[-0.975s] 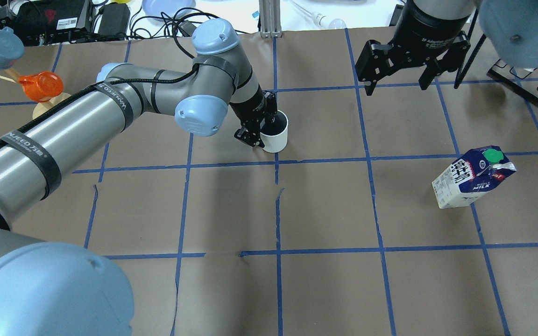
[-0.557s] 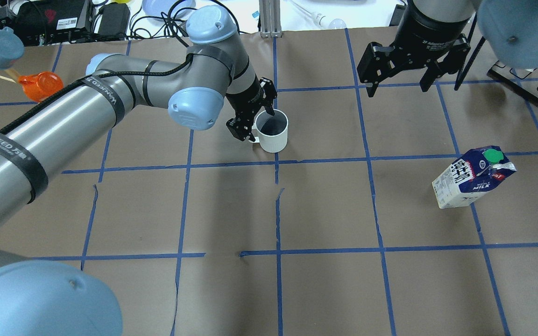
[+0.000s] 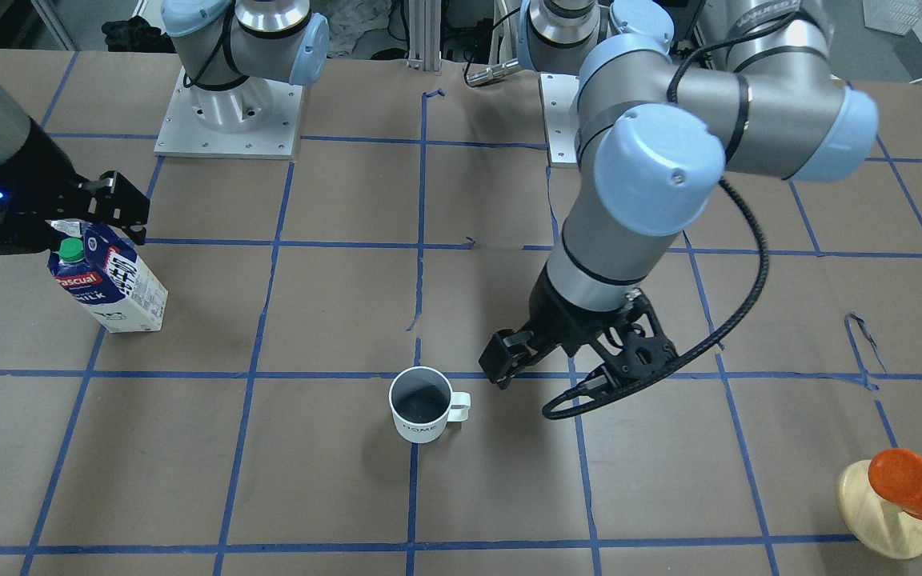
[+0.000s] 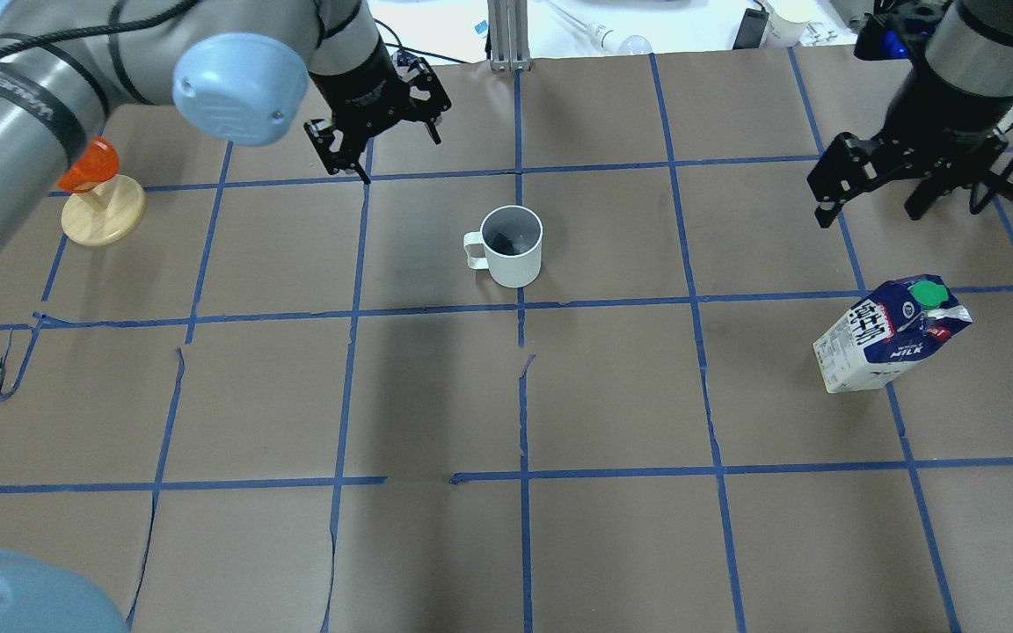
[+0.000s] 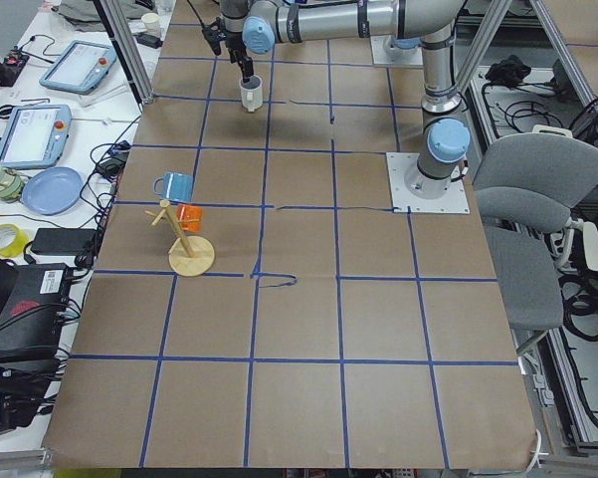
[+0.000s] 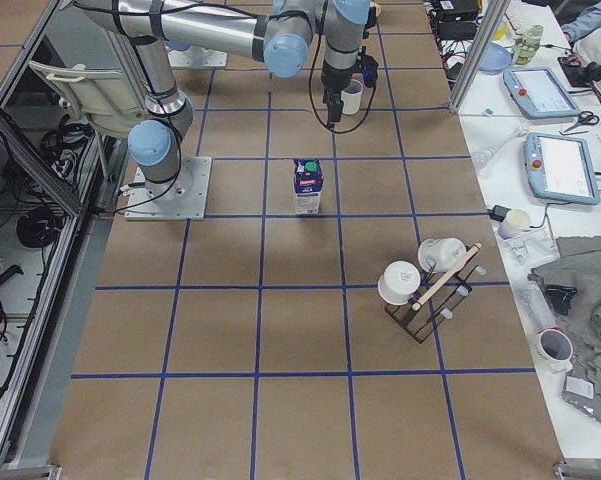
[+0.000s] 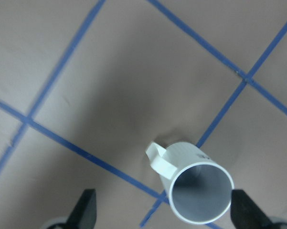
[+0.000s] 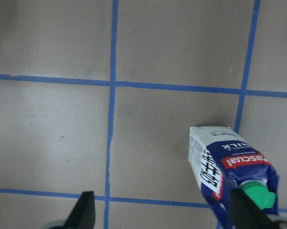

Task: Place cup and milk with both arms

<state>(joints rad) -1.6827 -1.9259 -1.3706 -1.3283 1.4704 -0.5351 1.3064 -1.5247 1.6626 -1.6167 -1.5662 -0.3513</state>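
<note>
The white cup (image 4: 513,247) stands upright on the brown table, its handle toward the left in the overhead view. It also shows in the front view (image 3: 420,405) and in the left wrist view (image 7: 196,187). My left gripper (image 4: 383,145) is open and empty, raised behind and to the left of the cup. The blue and white milk carton (image 4: 892,334) with a green cap stands at the right, also seen in the front view (image 3: 113,280) and the right wrist view (image 8: 229,167). My right gripper (image 4: 893,207) is open and empty, above and just behind the carton.
A wooden stand (image 4: 102,220) holding an orange cup (image 4: 89,164) is at the far left. A black rack with white mugs (image 6: 425,280) stands at the far right. Cables and devices line the table's back edge (image 4: 207,35).
My left gripper has let go of the cup's rim, risen and drawn back to the left. My right gripper has moved right, toward the milk carton. Cup and carton stay put.
</note>
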